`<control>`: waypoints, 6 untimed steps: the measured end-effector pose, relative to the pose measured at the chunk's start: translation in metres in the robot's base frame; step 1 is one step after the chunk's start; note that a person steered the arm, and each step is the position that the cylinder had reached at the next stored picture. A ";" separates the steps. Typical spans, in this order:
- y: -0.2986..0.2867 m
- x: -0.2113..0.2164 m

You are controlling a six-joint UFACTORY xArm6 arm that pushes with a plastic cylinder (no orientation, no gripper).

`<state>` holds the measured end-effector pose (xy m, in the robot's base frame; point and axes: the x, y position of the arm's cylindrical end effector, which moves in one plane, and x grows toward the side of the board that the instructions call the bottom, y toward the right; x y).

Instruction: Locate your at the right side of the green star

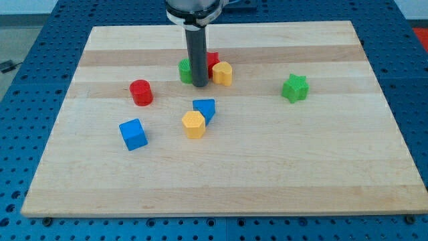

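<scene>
The green star (294, 88) lies alone at the view's right on the wooden board (221, 174). My tip (200, 85) is well to the star's left, near the board's upper middle. It stands just in front of a tight cluster: a green block (184, 70) partly hidden behind the rod, a red block (212, 62) behind it, and a yellow block (223, 73) to its right.
A red cylinder (141, 92) sits left of the cluster. A blue block (205, 108) and a yellow hexagonal block (193, 124) touch near the centre. A blue cube (132, 134) lies lower left.
</scene>
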<state>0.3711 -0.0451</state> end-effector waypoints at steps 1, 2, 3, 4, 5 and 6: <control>0.014 0.024; 0.056 0.053; 0.104 0.056; 0.135 0.070; 0.174 0.072; 0.219 0.072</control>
